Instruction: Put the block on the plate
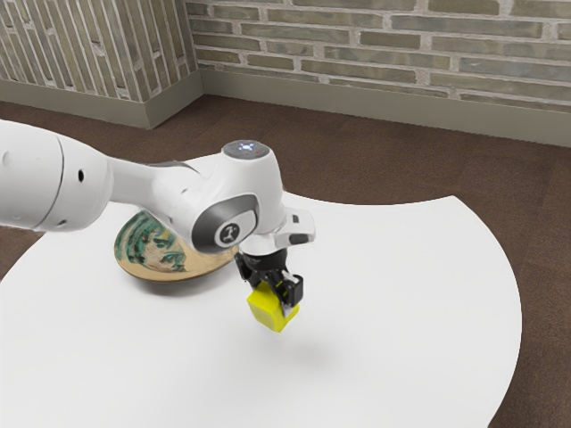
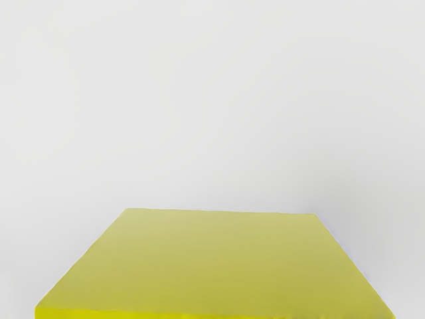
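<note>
Gripper (image 1: 277,296) pointing down, closed on block—held off table, near plate, toward exterior view's right of it. Block (image 1: 268,311) yellow, between fingers; in wrist view, broad flat face close under hand. Arm (image 1: 239,198) reaches across plate, hiding part of it. Plate (image 1: 143,265) tan-rimmed, green pattern, on table. White table (image 1: 419,294) under plate, spreading around it—faint shadow below block. Brick wall (image 1: 393,53) beyond plate, brown floor (image 1: 357,160) between.

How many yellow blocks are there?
1: the yellow block is held in my gripper, above the white table, beside the plate. My arm could be hiding others.
</note>
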Available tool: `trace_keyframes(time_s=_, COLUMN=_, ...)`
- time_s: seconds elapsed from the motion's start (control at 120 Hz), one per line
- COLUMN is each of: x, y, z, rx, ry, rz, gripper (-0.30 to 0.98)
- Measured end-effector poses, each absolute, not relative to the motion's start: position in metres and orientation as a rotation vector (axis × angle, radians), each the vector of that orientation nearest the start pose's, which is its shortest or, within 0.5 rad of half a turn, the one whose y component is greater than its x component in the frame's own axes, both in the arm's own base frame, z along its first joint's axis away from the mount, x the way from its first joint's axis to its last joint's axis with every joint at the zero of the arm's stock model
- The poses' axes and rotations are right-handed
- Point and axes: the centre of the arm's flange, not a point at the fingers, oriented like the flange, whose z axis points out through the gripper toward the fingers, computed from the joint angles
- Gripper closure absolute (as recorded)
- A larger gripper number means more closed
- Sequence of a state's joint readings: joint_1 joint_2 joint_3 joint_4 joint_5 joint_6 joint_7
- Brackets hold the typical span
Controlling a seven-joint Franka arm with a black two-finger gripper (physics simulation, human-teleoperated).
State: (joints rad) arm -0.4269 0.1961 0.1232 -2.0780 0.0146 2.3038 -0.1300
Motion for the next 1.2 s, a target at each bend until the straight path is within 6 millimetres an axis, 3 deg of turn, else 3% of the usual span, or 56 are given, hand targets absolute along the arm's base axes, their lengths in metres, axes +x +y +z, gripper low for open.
trace_keyframes(time_s=0.225, x=0.582, y=-0.135, z=0.369, rx=-3.055, ry=0.239, rz=-0.059, gripper=0.29)
trace_keyframes(time_s=0.408, x=0.6, y=-0.079, z=0.378, rx=-3.015, ry=0.16, rz=-0.017, gripper=0.29)
trace_keyframes(time_s=0.567, x=0.618, y=-0.028, z=0.375, rx=-2.982, ry=0.103, rz=0.034, gripper=0.29)
trace_keyframes(time_s=0.717, x=0.634, y=0.004, z=0.37, rx=-2.967, ry=0.089, rz=0.071, gripper=0.29)
trace_keyframes(time_s=1.2, x=0.662, y=0.078, z=0.351, rx=-2.988, ry=0.154, rz=0.136, gripper=0.29)
